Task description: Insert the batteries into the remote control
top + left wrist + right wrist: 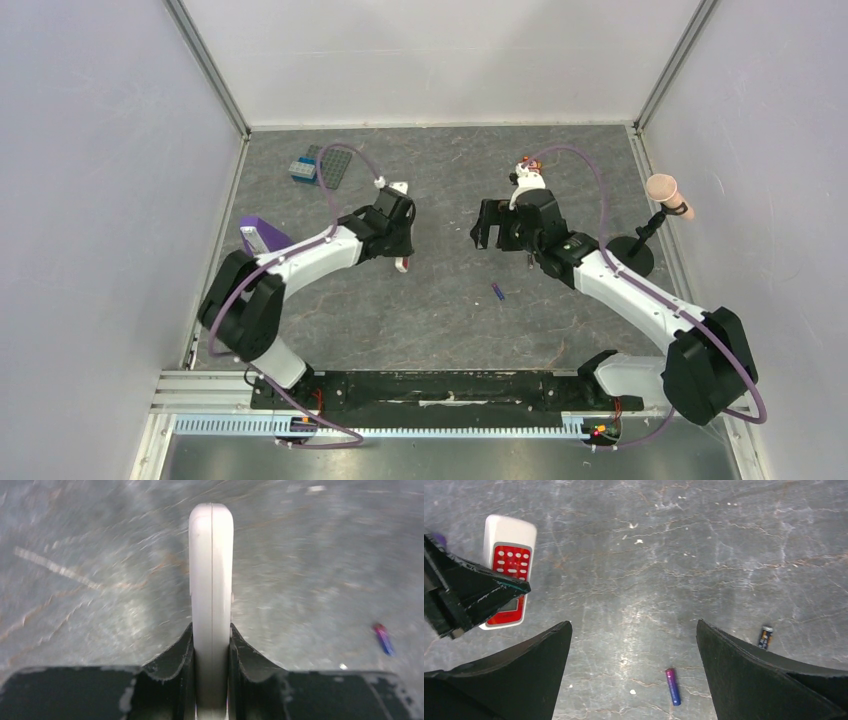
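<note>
A grey, stone-patterned table [440, 330] is seen, matt, veined with rust-coloured and pale lines and dotted with white flecks. It is enclosed by plain pale walls [440, 60] joined at metal corner rails.

Left of centre, the remote [211, 570] is clamped on edge by the left gripper [211, 640]. Its smooth white plastic shell, rounded at the corners and split by a moulded seam, is pinched between black fingers [170, 657] whose coating is chipped at the edges. In the right wrist view its face is shown: a red panel with rows of white buttons and a small grey display, on which no writing can be read. Whether its lower end touches the table cannot be told.

Right of centre, the right gripper [634, 625] is held wide apart above the table, with nothing between its fingers. The purple battery [673, 686], a glossy cylinder shaded from magenta to blue, is laid flat on the table between the arms, nearer than both grippers. The dark battery [765, 637] is laid apart from it; an orange mark is carried on its label, possibly a brand, but too small to read.

Studded blue and grey bricks [322, 166] are placed far left, a purple stand [258, 236] by the left wall, and a black stand [650, 225] with a pink cylindrical head by the right wall.
</note>
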